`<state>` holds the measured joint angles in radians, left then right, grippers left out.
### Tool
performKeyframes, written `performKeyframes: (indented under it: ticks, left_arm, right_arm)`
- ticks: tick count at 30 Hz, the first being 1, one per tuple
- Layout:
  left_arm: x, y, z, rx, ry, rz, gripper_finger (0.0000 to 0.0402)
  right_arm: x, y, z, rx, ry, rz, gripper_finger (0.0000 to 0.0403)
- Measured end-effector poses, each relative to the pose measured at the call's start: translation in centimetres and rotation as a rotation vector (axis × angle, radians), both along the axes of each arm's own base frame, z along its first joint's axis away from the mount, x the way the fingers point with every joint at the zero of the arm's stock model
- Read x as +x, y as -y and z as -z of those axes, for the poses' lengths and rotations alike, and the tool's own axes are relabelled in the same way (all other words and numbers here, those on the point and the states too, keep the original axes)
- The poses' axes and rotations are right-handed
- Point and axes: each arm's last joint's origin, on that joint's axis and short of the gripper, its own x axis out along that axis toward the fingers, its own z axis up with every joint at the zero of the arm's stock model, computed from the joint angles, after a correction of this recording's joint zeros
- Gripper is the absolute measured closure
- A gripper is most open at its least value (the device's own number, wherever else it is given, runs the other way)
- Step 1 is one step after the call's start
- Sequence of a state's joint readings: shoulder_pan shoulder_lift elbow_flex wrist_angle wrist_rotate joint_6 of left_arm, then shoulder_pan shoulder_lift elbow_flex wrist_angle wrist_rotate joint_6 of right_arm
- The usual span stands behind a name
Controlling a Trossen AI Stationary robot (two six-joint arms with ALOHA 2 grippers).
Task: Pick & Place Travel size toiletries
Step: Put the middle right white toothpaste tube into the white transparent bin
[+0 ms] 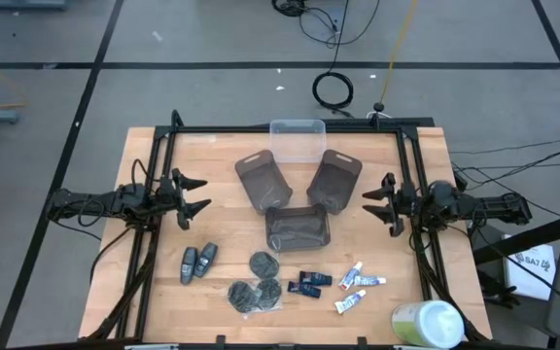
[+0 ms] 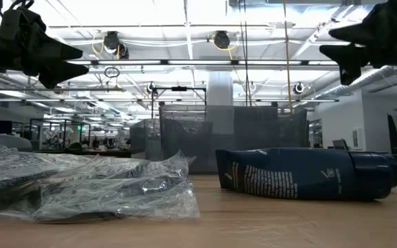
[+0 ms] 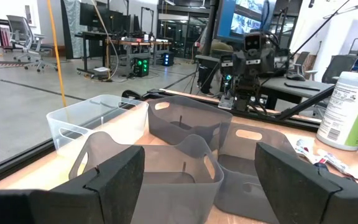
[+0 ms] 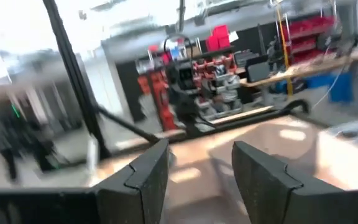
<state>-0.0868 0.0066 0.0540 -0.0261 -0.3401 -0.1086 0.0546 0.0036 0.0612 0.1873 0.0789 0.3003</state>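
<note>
From above I see my left gripper (image 1: 196, 194) at the table's left edge, jaws spread wide and empty. Beside it toward the middle stand three smoky-grey plastic trays (image 1: 297, 229) and one clear plastic tray (image 1: 297, 139). The toiletries lie along the front: grey-blue oval sticks (image 1: 198, 262), dark-grey round discs (image 1: 263, 263), dark-blue mini bottles (image 1: 309, 282), white tubes (image 1: 357, 287). My right gripper (image 1: 375, 204) moves at the right edge, open, empty. Both the high and low views show crinkled wrapping (image 2: 81, 186).
</note>
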Motion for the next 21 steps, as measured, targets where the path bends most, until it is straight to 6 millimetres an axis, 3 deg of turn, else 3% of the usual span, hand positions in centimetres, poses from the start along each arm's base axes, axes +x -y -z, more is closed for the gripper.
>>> performKeyframes:
  ticks: [11, 21]
  left_arm:
    - [0.0, 0.0, 0.0, 0.0, 0.0, 0.0, 0.0105]
    - [0.0, 0.0, 0.0, 0.0, 0.0, 0.0, 0.0105]
  right_arm:
    - [0.11, -0.01, -0.12, 0.154, 0.012, -0.031, 0.0234]
    - [0.41, 0.07, 0.15, 0.101, -0.023, 0.015, 0.0234]
